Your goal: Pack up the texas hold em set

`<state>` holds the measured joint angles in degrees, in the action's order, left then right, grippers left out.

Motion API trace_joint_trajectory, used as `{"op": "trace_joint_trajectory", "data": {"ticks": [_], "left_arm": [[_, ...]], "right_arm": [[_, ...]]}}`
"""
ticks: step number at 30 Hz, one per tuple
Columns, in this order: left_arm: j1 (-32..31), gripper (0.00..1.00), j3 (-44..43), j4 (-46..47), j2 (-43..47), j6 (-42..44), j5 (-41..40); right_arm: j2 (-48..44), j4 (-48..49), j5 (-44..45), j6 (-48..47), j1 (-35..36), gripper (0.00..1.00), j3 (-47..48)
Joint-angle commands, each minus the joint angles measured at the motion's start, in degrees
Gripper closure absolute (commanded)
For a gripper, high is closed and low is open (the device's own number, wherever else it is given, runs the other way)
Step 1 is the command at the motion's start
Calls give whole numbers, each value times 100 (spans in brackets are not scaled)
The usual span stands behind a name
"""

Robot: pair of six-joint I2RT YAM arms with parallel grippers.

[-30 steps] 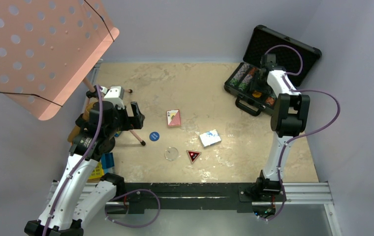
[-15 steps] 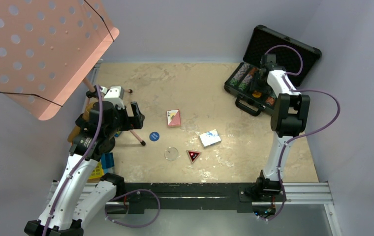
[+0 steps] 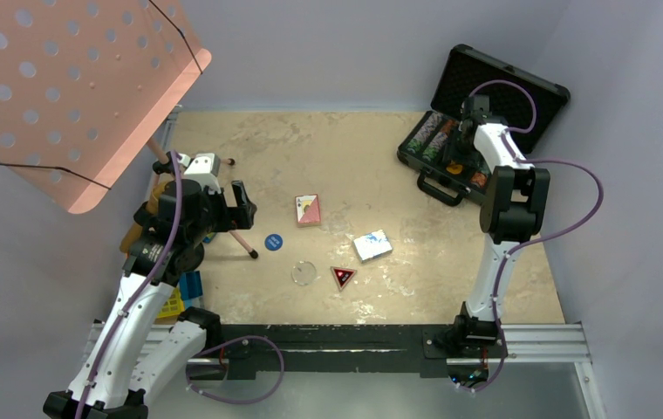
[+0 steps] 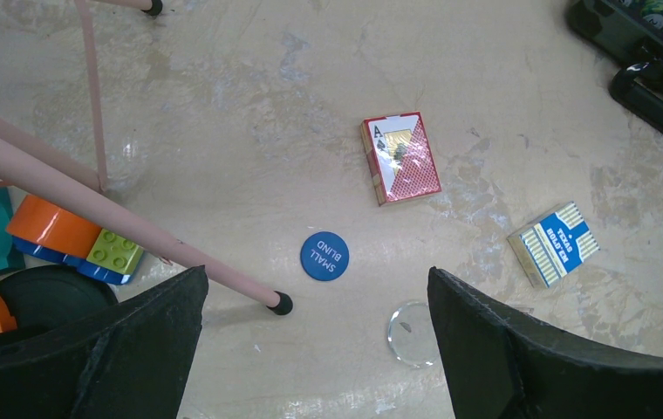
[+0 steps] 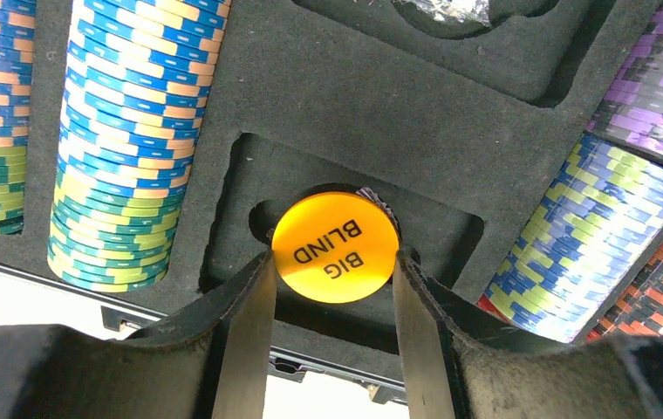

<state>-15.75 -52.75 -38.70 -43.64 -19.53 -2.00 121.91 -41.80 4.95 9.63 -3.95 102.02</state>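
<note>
The orange button (image 5: 335, 247), lettered BIG BLIND, shows face-on in the lower centre of the right wrist view. It is pinched at its two opposite edges by the right gripper (image 5: 332, 262), which is clenched on it. It hangs over the rounded foam pocket (image 5: 450, 231) cut into the lining of the briefcase (image 3: 502, 87), with rows of poker chips (image 5: 127, 131) to the upper left and to the right. We cannot tell whether its underside touches the foam yet. To finish this step well, we judge that we should keep the disc flat and centred on the round notch beneath it. We lower it until the foam takes its weight, then part the fingers only a little, because the pocket walls stand just beside both pads. After that we lift straight out so the button does not tip or ride up. In the top view the case sits at the upper right of the tabletop (image 3: 337, 148). Well apart from it, mid-frame, the red deck (image 4: 401, 157), blue deck (image 4: 553, 243), blue button (image 4: 324, 256), clear button (image 4: 413, 333) and triangular marker (image 3: 342, 277) lie loose. The left gripper (image 4: 317, 301) hovers to the left of them, released wide and empty.
</note>
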Motion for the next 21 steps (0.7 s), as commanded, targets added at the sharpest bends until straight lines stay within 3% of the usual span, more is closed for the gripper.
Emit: {"op": "trace_joint_trajectory", "data": {"ticks": [1, 10, 17, 21], "left_arm": [[37, 0, -24, 104, 35, -25, -74], [37, 0, -25, 97, 36, -19, -76], [37, 0, -25, 97, 30, -21, -73], [37, 0, -26, 98, 31, -16, -62]], "right_arm": [[78, -442, -54, -69, 34, 60, 196], [247, -573, 178, -5, 34, 56, 304], [127, -493, 268, 13, 34, 31, 305], [29, -487, 276, -48, 34, 24, 430]]}}
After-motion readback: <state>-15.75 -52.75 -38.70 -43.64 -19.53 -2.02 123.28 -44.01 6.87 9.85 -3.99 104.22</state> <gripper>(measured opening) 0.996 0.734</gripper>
